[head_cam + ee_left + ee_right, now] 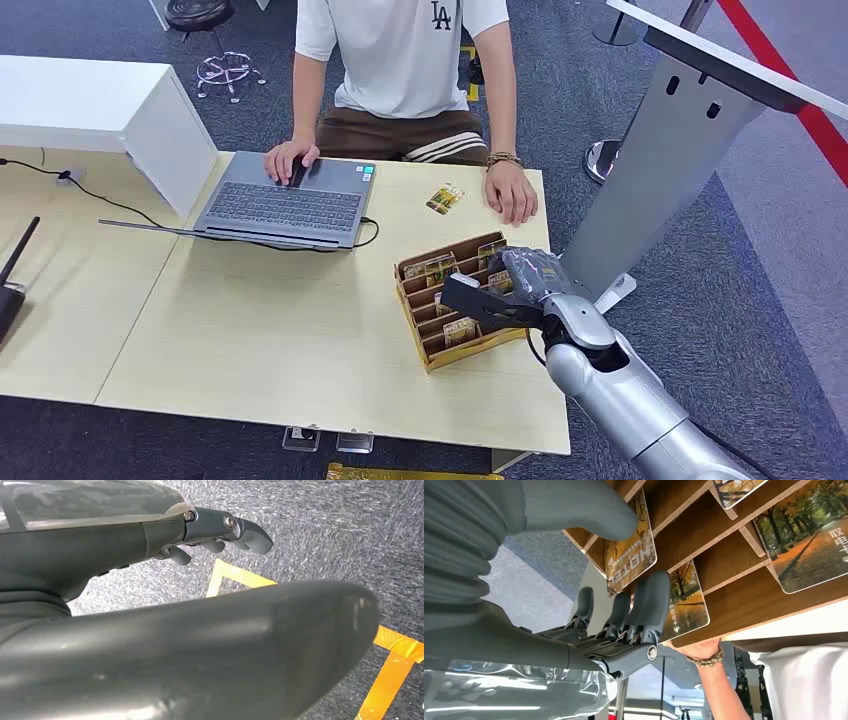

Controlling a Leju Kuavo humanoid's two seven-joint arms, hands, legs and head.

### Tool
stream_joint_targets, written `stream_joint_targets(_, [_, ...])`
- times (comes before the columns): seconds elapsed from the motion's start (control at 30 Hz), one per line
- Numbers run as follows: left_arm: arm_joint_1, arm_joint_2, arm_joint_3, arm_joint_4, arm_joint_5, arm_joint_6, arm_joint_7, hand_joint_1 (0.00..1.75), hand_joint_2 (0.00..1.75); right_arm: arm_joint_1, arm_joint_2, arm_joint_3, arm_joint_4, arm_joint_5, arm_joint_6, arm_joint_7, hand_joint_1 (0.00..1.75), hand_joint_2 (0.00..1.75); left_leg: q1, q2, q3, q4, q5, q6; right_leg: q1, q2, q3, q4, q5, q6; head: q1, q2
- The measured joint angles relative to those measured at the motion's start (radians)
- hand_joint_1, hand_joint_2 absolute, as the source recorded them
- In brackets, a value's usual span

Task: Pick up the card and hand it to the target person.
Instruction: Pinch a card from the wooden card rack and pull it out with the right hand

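Observation:
A wooden card rack [432, 357] with several autumn-photo cards [437, 267] stands on the table's right part. My right hand [510, 285] reaches over its near right corner. In the right wrist view the thumb [574, 505] and the fingers [646, 600] lie apart on either side of a HOTEL card [631, 552] that sits in its slot; nothing is gripped. Another card [688, 605] sits just behind the fingers. The target person [410, 60] sits across the table, one hand [513, 192] flat on it. My left hand [220, 530] hangs over carpet, holding nothing.
A loose card [445, 198] lies on the table near the person's hand. A laptop [285, 205] with a cable sits at centre left, beside a white box [110, 105]. A grey slanted post [670, 150] stands right of the table.

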Motion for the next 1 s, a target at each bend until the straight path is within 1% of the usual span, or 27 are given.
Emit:
stream_joint_targets(0.23, [0.0, 0.0, 0.0, 0.0, 0.002, 0.0, 0.0, 0.0, 0.0, -0.003, 0.003, 0.0, 0.001, 0.0, -0.006, -0.004, 1.58, 1.75, 0.0, 0.0, 0.0, 0.0, 0.0, 0.0, 0.0, 0.0, 0.0, 0.0, 0.0, 0.0, 0.0, 0.0])
stream_joint_targets(0.47, [0.0, 0.0, 0.0, 0.0, 0.003, 0.0, 0.0, 0.0, 0.0, -0.005, 0.007, 0.0, 0.002, -0.001, -0.007, -0.006, 1.51, 1.75, 0.0, 0.0, 0.0, 0.0, 0.0, 0.0, 0.0, 0.0, 0.0, 0.0, 0.0, 0.0, 0.0, 0.0])
stream_joint_targets(0.53, [0.0, 0.0, 0.0, 0.0, 0.004, 0.0, 0.0, 0.0, 0.0, -0.005, 0.008, 0.0, 0.002, -0.001, -0.007, -0.007, 1.52, 1.75, 0.0, 0.0, 0.0, 0.0, 0.0, 0.0, 0.0, 0.0, 0.0, 0.0, 0.0, 0.0, 0.0, 0.0])
stream_joint_targets(0.67, [0.0, 0.0, 0.0, 0.0, 0.005, 0.001, -0.001, 0.0, 1.75, -0.005, 0.008, 0.0, 0.002, -0.002, -0.007, -0.008, 1.49, 1.75, 0.0, 0.0, 0.0, 0.0, 0.0, 0.0, 0.0, 0.0, 0.0, 0.0, 0.0, 0.0, 0.0, 0.0])
stream_joint_targets(1.0, [0.0, 0.0, -0.004, 0.0, -0.003, 0.003, -0.003, 0.0, 1.75, -0.004, 0.008, 0.0, 0.002, -0.007, -0.006, -0.01, 1.48, 1.75, 0.0, 0.0, 0.0, 0.0, 0.0, 0.0, 0.0, 0.0, 0.0, 0.0, 0.0, 0.0, 0.0, 0.0])
